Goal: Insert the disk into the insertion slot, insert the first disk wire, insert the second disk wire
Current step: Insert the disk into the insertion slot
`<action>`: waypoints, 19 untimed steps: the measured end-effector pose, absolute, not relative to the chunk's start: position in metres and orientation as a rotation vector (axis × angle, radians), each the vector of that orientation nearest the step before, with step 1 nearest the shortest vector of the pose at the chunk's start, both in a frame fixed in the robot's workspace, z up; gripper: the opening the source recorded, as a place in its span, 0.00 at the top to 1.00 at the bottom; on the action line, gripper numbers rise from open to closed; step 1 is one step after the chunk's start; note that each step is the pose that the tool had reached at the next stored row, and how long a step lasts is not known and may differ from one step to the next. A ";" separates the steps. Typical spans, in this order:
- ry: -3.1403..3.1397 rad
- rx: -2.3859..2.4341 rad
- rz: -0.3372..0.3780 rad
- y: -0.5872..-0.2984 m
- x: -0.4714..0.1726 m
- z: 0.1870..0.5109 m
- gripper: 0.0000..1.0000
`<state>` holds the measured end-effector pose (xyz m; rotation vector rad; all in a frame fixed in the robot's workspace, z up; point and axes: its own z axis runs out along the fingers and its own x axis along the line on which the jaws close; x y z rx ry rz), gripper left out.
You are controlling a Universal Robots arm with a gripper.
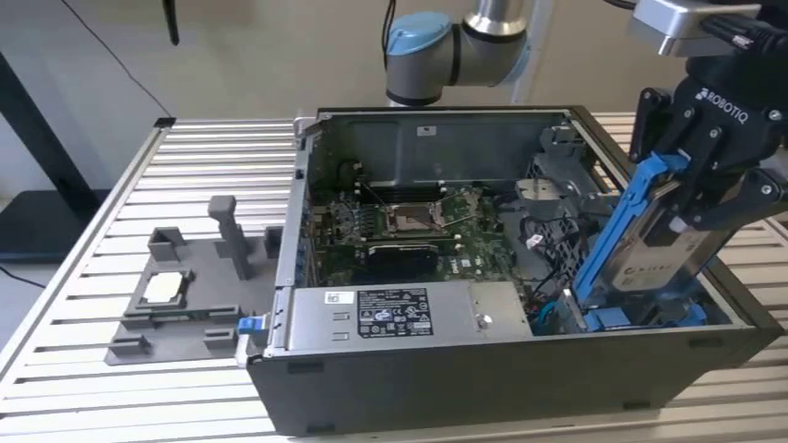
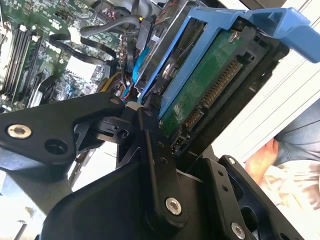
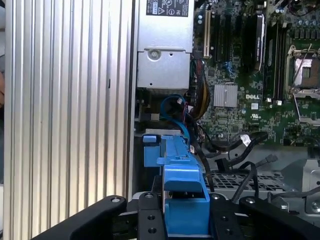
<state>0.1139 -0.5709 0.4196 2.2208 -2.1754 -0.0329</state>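
The disk (image 1: pixel 655 251), silver-grey with a white label in a bright blue carrier, stands tilted over the open computer case (image 1: pixel 493 378) at the exterior view's right. My gripper (image 1: pixel 704 198) is shut on its upper part. Its lower end reaches down into the insertion slot (image 1: pixel 640 316), a bay with blue rails in the case's near right corner. In the second wrist view the disk's green circuit board (image 2: pixel 200 85) and connector show between my black fingers (image 2: pixel 150 145). The first wrist view shows the blue carrier (image 3: pixel 184 192) above the slot's blue tabs (image 3: pixel 151 150). Loose black cables (image 3: pixel 235 145) lie beside the bay.
A silver power supply (image 1: pixel 394 314) fills the case's near side, with the motherboard (image 1: pixel 419 221) behind it. A grey fixture (image 1: pixel 185 295) holding small parts sits on the slatted table (image 1: pixel 87 277) at the exterior view's left. A person's hand (image 2: pixel 270 160) shows past the table edge.
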 end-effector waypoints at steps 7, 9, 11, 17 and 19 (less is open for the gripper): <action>-2.167 2.229 -0.033 -0.571 0.115 0.414 0.67; -2.164 2.232 -0.033 -0.571 0.116 0.413 0.67; -2.161 2.234 -0.033 -0.571 0.116 0.411 0.67; -2.156 2.240 -0.032 -0.571 0.116 0.405 0.67; -2.155 2.241 -0.032 -0.571 0.116 0.401 0.67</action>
